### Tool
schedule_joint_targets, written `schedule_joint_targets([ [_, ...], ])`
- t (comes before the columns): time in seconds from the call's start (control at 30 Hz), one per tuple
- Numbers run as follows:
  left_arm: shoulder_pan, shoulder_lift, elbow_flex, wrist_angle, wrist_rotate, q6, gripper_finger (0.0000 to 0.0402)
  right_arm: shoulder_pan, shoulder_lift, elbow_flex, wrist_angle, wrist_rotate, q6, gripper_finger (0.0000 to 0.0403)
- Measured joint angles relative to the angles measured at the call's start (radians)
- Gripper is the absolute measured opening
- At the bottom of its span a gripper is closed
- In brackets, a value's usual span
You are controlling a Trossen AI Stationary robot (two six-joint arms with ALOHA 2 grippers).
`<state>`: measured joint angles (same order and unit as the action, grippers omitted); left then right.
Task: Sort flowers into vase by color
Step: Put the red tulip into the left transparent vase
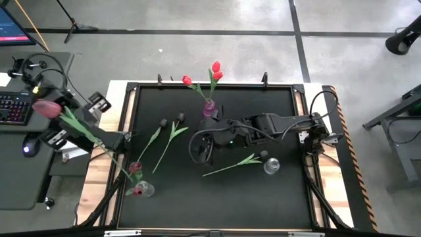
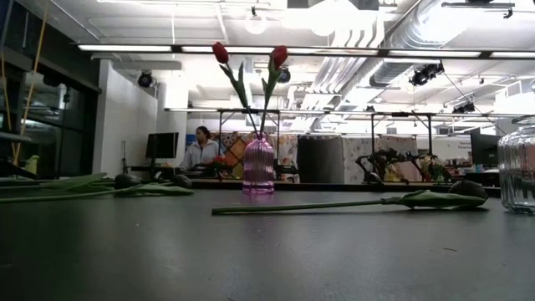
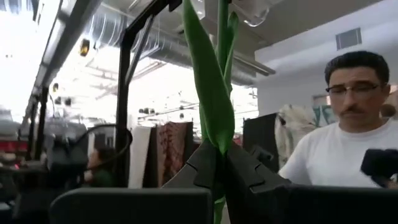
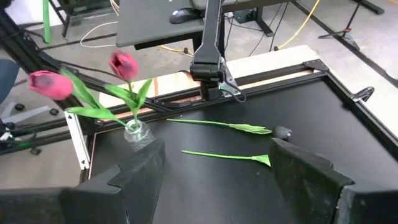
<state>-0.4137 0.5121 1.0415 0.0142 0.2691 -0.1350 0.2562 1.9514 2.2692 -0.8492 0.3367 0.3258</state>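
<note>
My left gripper (image 1: 75,122) is raised high over the table's left edge, shut on a pink tulip whose head (image 1: 46,107) is out beyond the edge. Its stem slants down toward a clear vase (image 1: 145,189) with two pink tulips (image 4: 124,62) standing in it by their stems. A purple vase (image 1: 209,108) at the far edge has two red tulips (image 2: 279,55). Three dark-headed tulips lie flat on the table (image 1: 162,122), (image 1: 179,118), (image 1: 263,155). My right gripper (image 1: 200,148) hovers open mid-table, touching nothing. My left gripper pinches the pink tulip's green stem (image 3: 219,140) between its two fingers, where a long leaf (image 3: 208,81) leaves the stem. The fingers lie across the stem and point toward the table's right. The tulip is lifted clear of the table and tilted, head uppermost.
An empty clear vase (image 1: 271,166) stands right of centre, beside the third dark tulip. My right arm (image 1: 289,125) lies low across the table's right half. A person in a white shirt (image 3: 348,137) is across the table from my left gripper; a desk with a keyboard (image 1: 13,108) is past the left edge.
</note>
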Motion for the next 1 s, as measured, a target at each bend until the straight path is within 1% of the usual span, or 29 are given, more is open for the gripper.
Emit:
schedule_joint_targets([
  [0.07, 0.000, -0.002, 0.005, -0.001, 0.000, 0.022, 0.0000, 0.000, 0.000, 0.000, 0.000, 0.000, 0.020, 0.0271],
  [0.13, 0.000, -0.003, 0.006, -0.018, 0.016, 0.011, 0.0000, 0.000, 0.000, 0.000, 0.000, 0.000, 0.036, 0.0271],
  [0.27, 0.000, 0.000, 0.005, -0.133, 0.099, -0.115, 0.0000, 0.004, 0.000, 0.000, 0.000, 0.000, 0.040, 0.0271],
  [0.37, 0.000, 0.007, 0.005, -0.166, 0.163, -0.197, 0.0000, 0.004, 0.000, 0.000, 0.000, 0.000, 0.041, 0.0271],
  [0.47, 0.000, 0.006, 0.005, -0.211, 0.169, -0.212, 0.0000, 0.004, 0.000, 0.000, 0.000, 0.000, 0.041, 0.0271],
  [0.6, 0.000, 0.019, 0.001, -0.396, 0.093, -0.212, 0.0000, 0.003, 0.000, 0.000, 0.000, 0.011, 0.056, 0.0271],
  [0.67, -0.002, 0.033, -0.019, -0.425, 0.073, -0.212, 0.0000, 0.003, 0.000, 0.000, 0.000, 0.012, 0.063, 0.0271],
  [0.8, -0.035, 0.031, -0.098, -0.341, 0.013, -0.203, 0.0000, 0.004, 0.000, 0.000, -0.003, 0.016, 0.068, 0.0271],
  [1.0, -0.154, -0.033, -0.222, -0.218, -0.179, -0.178, 0.0000, 0.004, 0.000, 0.000, -0.011, 0.019, 0.086, 0.0271],
])
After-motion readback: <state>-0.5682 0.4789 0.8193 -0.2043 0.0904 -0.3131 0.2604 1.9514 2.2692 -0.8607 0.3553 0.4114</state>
